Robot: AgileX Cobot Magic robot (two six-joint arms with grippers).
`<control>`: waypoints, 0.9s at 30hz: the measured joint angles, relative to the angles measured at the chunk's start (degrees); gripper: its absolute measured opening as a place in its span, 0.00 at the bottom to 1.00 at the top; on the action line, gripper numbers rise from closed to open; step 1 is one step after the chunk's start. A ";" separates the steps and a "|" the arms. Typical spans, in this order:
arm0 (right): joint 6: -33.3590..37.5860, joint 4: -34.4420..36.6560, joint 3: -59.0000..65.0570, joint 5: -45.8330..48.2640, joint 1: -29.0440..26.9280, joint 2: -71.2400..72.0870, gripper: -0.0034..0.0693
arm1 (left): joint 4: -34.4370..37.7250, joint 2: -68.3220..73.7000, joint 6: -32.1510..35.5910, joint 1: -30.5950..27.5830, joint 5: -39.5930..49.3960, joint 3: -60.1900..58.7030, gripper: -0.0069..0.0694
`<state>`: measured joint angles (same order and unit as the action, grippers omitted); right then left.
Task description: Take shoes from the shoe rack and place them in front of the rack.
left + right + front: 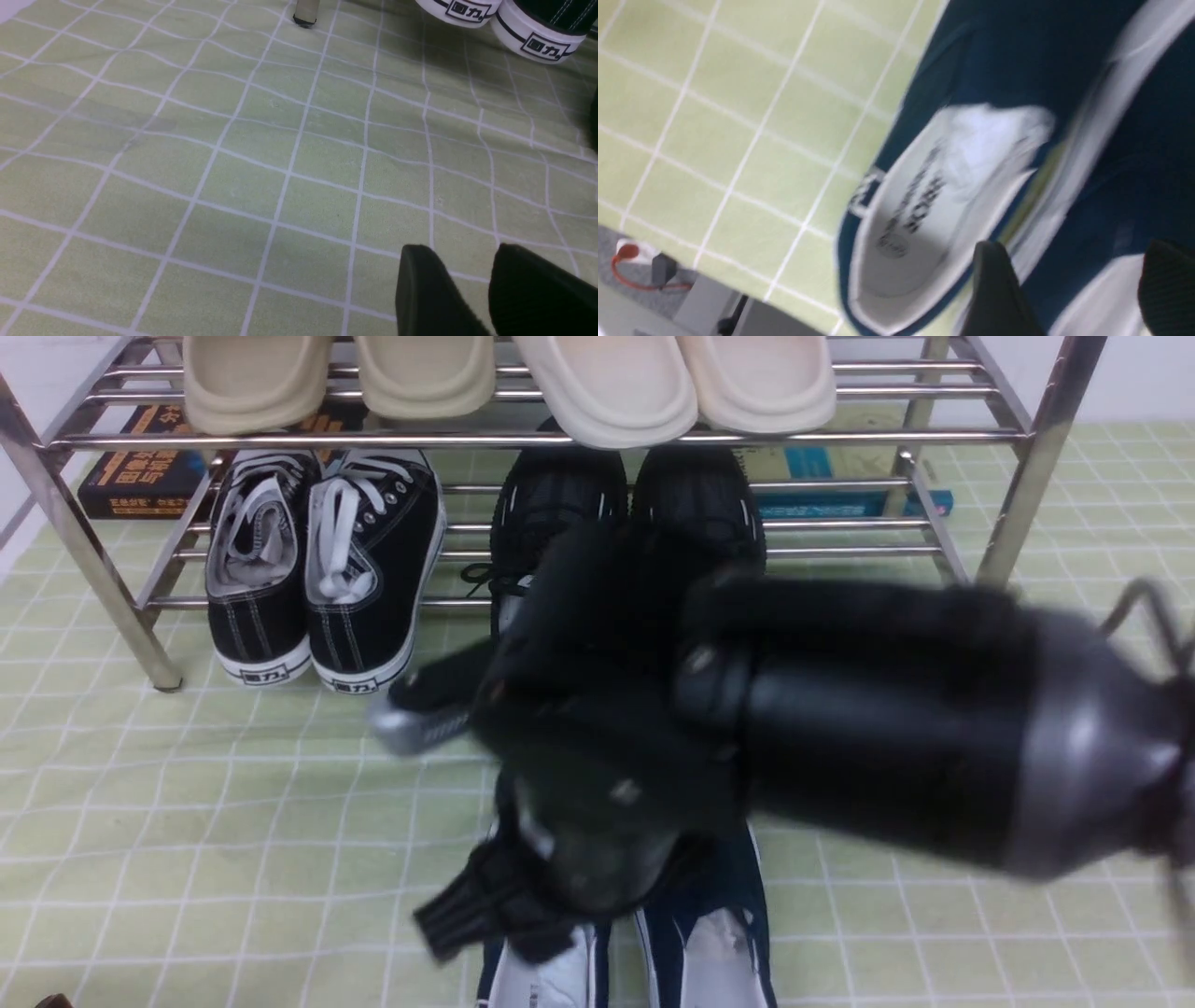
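The navy shoes (709, 952) lie side by side on the green checked cloth in front of the shoe rack (1018, 434). In the right wrist view they look blurred, and one shoe's white insole (920, 210) faces up. My right gripper (1078, 270) hangs just over the other navy shoe (1134, 163), fingers wide apart and open. My right arm (887, 728) fills the middle of the front view. Behind it, a black knit pair (560, 504) stands on the rack's lower shelf. My left gripper (467, 261) hovers over bare cloth, open, with nothing between its fingers.
Black canvas sneakers with white laces (317, 569) sit lower left on the rack, heels (537, 37) overhanging. Beige slippers (607, 383) fill the top shelf. Books (140, 467) lie behind the rack. A rack leg foot (306, 14) stands on the cloth.
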<state>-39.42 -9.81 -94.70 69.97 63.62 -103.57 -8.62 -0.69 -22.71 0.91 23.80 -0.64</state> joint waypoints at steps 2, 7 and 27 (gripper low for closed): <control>1.65 -0.35 0.00 0.00 -1.70 1.47 0.52 | 0.00 0.00 0.00 0.00 0.00 0.00 0.40; 5.55 -0.52 -0.06 0.53 -8.39 4.66 0.14 | 0.00 0.00 0.00 0.00 0.00 0.00 0.40; 10.19 -0.76 -0.06 -38.71 -13.24 -10.61 0.53 | 0.00 0.00 0.00 0.00 0.00 0.00 0.40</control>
<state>-29.23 -10.57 -94.76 31.26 50.38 -114.18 -8.62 -0.69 -22.71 0.91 23.80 -0.64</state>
